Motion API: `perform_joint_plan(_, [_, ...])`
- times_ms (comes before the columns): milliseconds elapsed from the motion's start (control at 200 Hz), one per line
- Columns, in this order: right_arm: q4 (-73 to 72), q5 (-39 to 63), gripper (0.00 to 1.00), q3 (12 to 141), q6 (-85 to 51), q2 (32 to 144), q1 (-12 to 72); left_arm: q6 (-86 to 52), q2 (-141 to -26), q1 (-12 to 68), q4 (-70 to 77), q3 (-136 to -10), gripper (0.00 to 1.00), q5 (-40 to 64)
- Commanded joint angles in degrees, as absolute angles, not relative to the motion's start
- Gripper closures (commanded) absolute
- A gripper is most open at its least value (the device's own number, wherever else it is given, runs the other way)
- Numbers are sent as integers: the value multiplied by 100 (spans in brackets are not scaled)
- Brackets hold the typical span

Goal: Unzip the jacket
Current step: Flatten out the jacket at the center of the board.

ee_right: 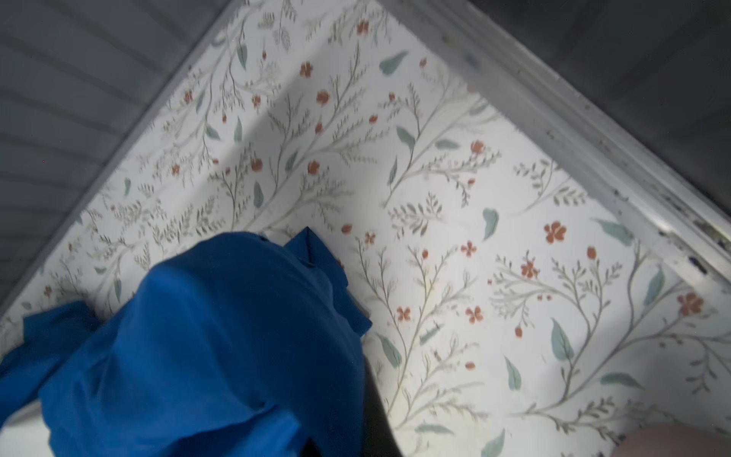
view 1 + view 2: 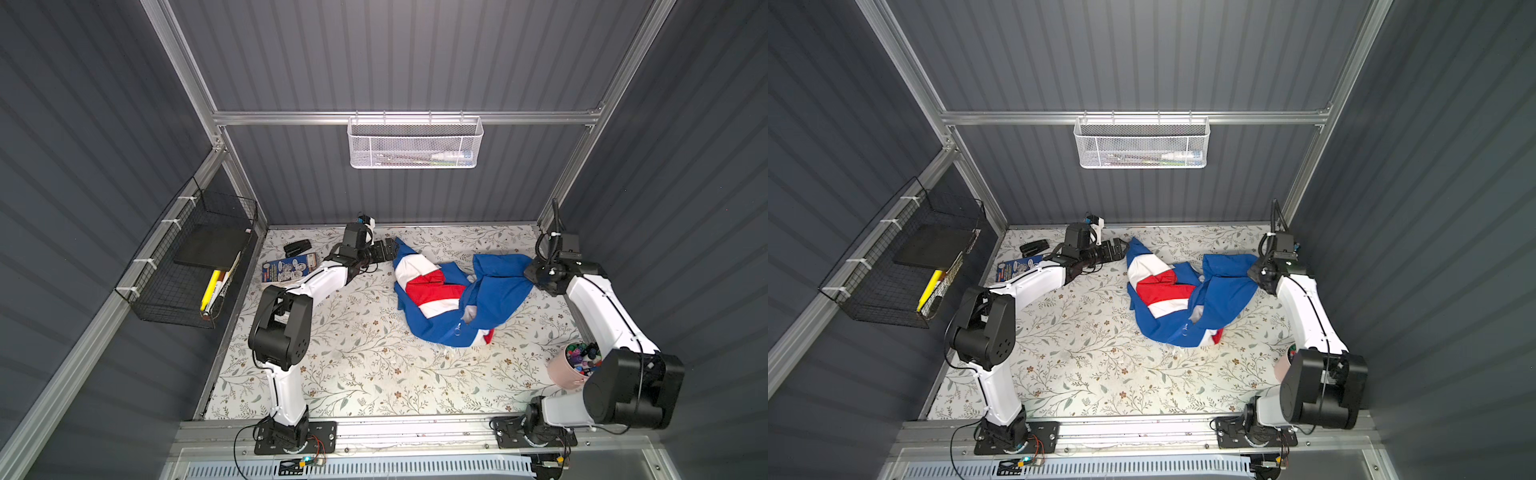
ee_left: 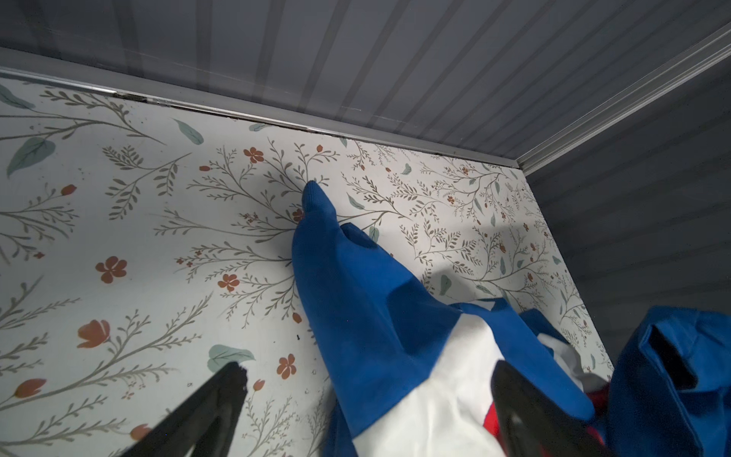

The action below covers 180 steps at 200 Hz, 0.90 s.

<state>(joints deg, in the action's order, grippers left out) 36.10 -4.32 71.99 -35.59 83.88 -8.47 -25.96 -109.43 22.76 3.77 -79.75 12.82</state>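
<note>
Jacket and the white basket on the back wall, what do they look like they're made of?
The jacket: soft matte woven cloth, perhaps cotton or polyester; it lies crumpled in loose folds. The white basket: probably white-coated metal mesh; fine regular holes let its contents show through.

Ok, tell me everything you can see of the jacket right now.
The jacket is a small, thin-looking royal blue garment with red and white panels, crumpled and folded over itself on the floral table. White lining shows at a gap, and what looks like a ring-shaped zipper pull lies near its front edge; the zipper's state is unclear. The open left pincer straddles one blue-and-white corner; the shut right pincer seems to pinch the opposite blue edge.
</note>
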Motion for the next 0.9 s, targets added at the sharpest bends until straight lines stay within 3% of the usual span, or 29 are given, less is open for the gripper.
perform_joint_plan(0, [3703,-409,100,7909,-3523,8710,-962,-2346,-10943,2232,384,-7884,4,1548])
perform_joint_plan(170, [3975,389,100,8591,-3393,9096,-951,-2129,-11009,2232,589,-7527,13,1819])
perform_joint_plan(410, [3824,690,100,8268,-3115,9020,-746,-2523,-11422,2233,580,-7699,5,1965])
perform_joint_plan(685, [3827,777,100,7955,-3090,8787,-569,-3254,-12272,2134,310,-8751,1,1907])
perform_joint_plan(895, [3887,740,100,7904,-3028,8809,-336,-3577,-12775,2101,90,-9468,6,1968])
